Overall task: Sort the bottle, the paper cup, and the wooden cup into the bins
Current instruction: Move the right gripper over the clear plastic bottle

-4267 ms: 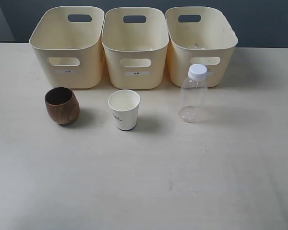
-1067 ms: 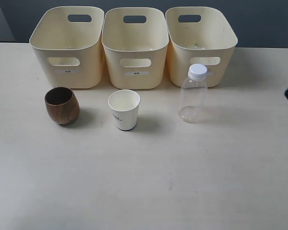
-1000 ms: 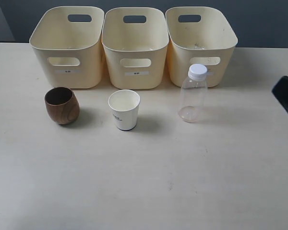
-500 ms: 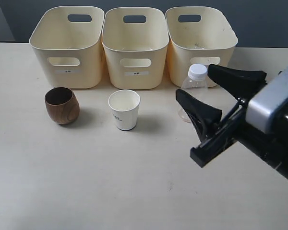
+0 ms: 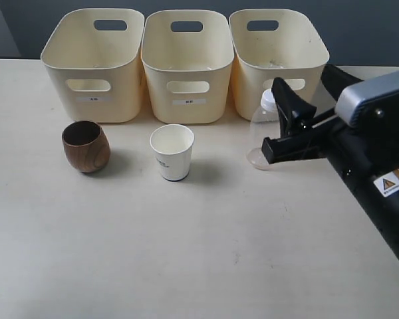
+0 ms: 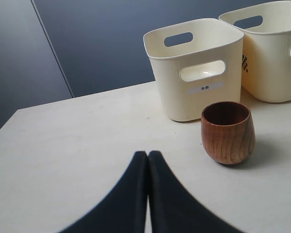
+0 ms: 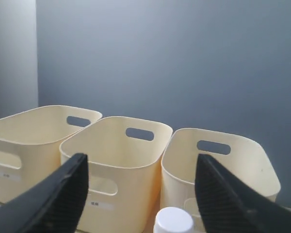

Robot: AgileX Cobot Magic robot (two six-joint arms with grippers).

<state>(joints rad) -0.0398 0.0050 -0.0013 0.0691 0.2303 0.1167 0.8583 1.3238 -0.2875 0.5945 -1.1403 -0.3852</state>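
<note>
The clear bottle [image 5: 258, 133] stands in front of the right bin [image 5: 247, 80], its white cap [image 7: 173, 221] showing between the two fingers of my right gripper [image 5: 303, 76], apart from both. That gripper [image 7: 140, 156] is open and holds nothing; its near finger hides part of the bottle's top in the exterior view. The white paper cup [image 5: 172, 154] stands before the middle bin [image 5: 156, 93]. The brown wooden cup [image 5: 86, 146] stands before the left bin [image 5: 123, 100]. My left gripper [image 6: 148, 153] is shut and empty, well above the table, short of the wooden cup [image 6: 228, 132].
The three cream bins stand side by side along the table's back edge, before a dark wall. My right arm's body [image 5: 379, 166] covers the table's right side. The left bin [image 6: 196, 68] carries a small label.
My right arm has come in from the right edge and its open jaws have moved back to the bottle's top. Bottle, cups and bins have not moved.
</note>
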